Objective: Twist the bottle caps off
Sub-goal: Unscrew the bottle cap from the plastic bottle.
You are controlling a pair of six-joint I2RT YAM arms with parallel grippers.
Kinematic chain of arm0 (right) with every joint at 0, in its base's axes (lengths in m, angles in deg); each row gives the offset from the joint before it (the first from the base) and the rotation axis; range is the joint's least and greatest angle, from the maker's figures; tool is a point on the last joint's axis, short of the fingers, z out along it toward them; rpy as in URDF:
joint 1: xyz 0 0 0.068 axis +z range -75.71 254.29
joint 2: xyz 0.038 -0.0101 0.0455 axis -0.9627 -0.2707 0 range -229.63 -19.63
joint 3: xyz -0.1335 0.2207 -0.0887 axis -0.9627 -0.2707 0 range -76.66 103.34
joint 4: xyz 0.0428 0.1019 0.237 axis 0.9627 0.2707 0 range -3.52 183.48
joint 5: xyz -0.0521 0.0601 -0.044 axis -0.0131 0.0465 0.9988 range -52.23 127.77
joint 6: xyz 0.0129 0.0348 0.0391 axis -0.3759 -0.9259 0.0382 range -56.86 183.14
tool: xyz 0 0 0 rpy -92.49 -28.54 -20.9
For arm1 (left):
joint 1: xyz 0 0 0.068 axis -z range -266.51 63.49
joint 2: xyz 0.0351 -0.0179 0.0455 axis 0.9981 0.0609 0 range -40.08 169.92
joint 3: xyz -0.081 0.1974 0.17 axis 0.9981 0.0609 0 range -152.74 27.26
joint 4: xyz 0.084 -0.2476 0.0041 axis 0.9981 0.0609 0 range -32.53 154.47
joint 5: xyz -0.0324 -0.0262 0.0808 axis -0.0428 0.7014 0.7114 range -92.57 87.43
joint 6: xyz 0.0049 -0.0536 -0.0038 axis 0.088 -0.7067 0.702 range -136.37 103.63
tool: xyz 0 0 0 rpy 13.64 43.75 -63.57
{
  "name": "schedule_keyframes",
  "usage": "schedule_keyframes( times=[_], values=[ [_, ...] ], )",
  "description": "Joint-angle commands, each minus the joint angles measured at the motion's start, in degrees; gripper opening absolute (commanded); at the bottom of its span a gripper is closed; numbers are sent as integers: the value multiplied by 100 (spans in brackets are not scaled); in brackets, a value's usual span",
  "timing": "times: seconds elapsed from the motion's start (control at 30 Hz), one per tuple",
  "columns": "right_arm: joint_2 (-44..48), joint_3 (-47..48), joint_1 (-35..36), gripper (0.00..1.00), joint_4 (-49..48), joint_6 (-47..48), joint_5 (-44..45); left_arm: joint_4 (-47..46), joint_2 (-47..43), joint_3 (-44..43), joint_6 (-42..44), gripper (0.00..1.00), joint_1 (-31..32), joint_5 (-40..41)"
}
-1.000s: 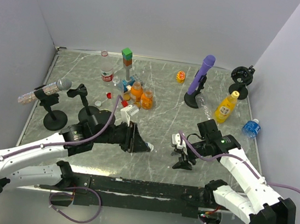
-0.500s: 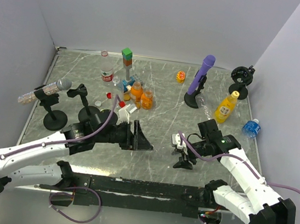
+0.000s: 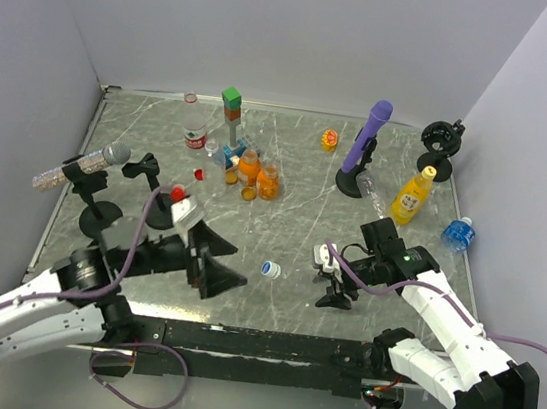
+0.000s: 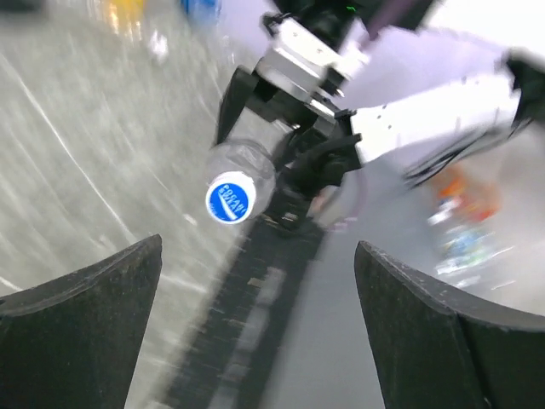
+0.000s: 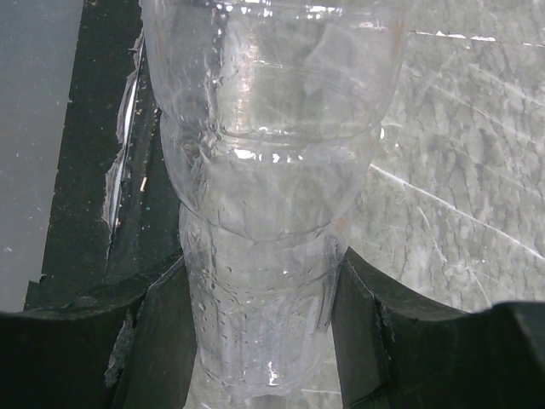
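Clear bottle (image 5: 264,213) is clamped around its body in my right hand (image 5: 264,341), squeezed from both sides. It's held sideways over the near-middle of the table (image 3: 294,202). Its blue-and-white cap (image 4: 231,198) is on the neck and points straight at my left hand (image 4: 255,341). The left hand is spread wide with nothing in it. It sits near the cap end with a clear gap, so no contact. The bottle's hanging above the table.

Further out on my right are the yellow juice bottle (image 3: 412,195), standing upright, and the squat blue-labelled bottle (image 3: 457,233) by the wall. The purple microphone (image 3: 366,141) is just behind those. A bunch of little orange bottles (image 3: 256,172) is huddled toward the back left, below the stacked green and orange blocks (image 3: 230,104).
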Motion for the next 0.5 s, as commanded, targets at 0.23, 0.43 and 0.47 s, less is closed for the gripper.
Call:
schedule_keyframes(
  times=[0.23, 0.43, 0.47],
  values=[
    [-43, -6, -111, 16, -79, 241, -282, -2031, -158, 939, 4385, 98, -27, -988],
    [-122, 11, -138, 16, -79, 241, -273, -2594, 722, 754, 4474, 94, -88, -1559],
    [-140, 11, -138, 16, -79, 250, -256, -2690, 827, 754, 4439, 93, -106, -1647]
  ],
)
